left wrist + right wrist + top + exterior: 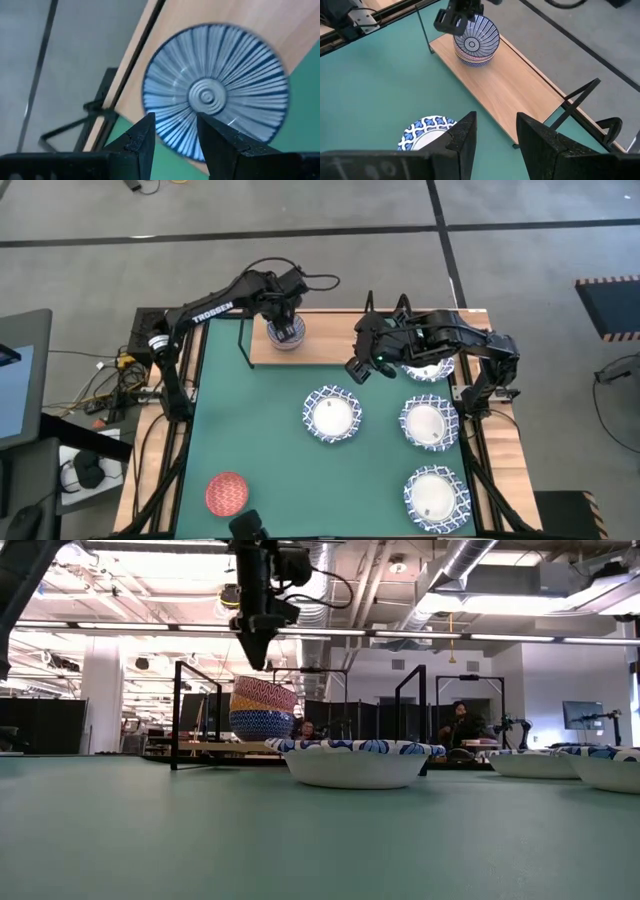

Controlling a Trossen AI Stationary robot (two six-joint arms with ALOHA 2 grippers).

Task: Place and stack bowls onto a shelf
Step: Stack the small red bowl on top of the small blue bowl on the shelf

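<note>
Where the right arm (440,340) reaches, one white bowl (428,368) hides — mostly

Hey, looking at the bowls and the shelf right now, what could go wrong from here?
1. The small bowl stack sits near one end of the shelf; the left gripper, open just above it, could nudge and topple it.
2. The right gripper hangs open between the shelf and the nearest white bowl, so its arm could bump the black end frame.
</note>
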